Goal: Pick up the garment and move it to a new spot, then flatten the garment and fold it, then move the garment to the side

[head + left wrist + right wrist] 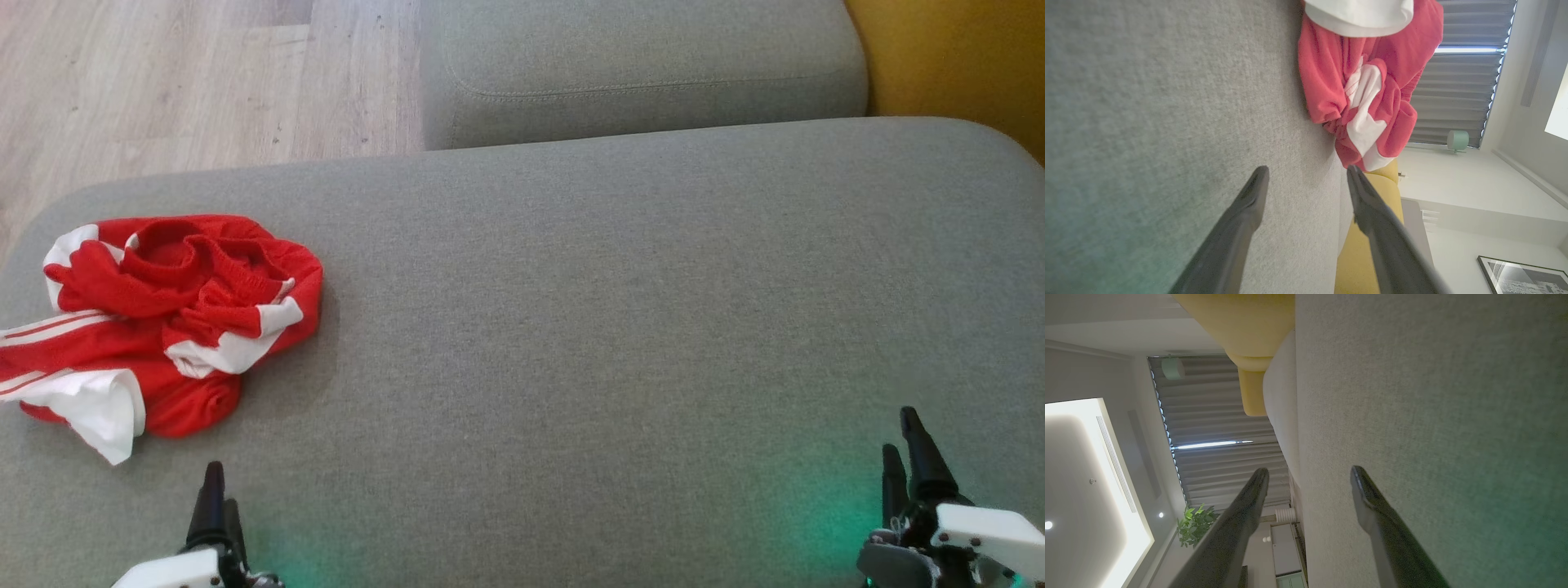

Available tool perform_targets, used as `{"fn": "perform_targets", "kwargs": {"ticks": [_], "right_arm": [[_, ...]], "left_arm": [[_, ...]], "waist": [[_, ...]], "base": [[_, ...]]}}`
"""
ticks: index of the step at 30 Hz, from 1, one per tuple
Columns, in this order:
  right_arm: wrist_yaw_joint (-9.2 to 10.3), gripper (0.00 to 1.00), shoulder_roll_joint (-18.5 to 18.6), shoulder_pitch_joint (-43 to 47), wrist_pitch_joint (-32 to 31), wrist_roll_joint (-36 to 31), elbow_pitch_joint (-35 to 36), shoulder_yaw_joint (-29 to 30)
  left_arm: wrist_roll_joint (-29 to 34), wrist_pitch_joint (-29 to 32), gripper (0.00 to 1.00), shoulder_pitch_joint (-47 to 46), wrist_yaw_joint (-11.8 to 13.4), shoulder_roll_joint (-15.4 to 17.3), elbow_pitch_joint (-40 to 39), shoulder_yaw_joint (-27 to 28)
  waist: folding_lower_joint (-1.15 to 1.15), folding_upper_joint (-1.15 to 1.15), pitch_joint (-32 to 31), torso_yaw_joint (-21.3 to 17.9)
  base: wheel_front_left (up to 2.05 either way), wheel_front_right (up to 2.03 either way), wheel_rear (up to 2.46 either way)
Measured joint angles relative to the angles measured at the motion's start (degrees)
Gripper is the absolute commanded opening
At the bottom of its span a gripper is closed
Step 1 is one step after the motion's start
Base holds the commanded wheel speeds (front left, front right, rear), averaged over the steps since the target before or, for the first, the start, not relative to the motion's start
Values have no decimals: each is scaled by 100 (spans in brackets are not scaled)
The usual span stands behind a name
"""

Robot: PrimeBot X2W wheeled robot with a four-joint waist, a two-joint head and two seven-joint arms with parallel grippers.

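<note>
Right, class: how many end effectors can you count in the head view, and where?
2. The left end effector is at the lower left, near the red garment; the right end effector is at the lower right, over bare grey cushion. None seems hidden.

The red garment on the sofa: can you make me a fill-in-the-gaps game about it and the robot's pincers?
1. The crumpled garment is red and ____.
2. It lies on a cushion coloured ____.
3. Between the left pincer and the right pincer, the garment lies closer to the ____ one.
4. Neither pincer is shut; both are ____.

Missing words: white; grey; left; open.
</note>
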State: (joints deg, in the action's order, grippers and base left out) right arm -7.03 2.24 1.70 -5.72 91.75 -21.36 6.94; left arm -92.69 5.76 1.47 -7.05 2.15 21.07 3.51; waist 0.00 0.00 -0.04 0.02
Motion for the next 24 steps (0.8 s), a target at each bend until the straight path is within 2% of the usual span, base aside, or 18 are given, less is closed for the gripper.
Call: {"fn": "perform_targets", "kwargs": {"ticks": [7, 14, 24], "right_arm": [[0, 100, 0, -13, 108, -203, 41, -127], [0, 100, 0, -13, 243, -844, 44, -187], [0, 100, 0, -5, 375, -1628, 191, -270]], "left_arm": [[327, -102, 100, -9, 0, 0, -59, -45], [934, -222, 100, -7, 9, -1, -177, -51], [1651, -385, 100, 3, 210, -1, -374, -182]], "waist": [[0, 0, -35, 0], [0, 0, -70, -10], [0, 0, -126, -11]], "base": [[0, 0, 0], [0, 0, 0], [0, 0, 0]]}}
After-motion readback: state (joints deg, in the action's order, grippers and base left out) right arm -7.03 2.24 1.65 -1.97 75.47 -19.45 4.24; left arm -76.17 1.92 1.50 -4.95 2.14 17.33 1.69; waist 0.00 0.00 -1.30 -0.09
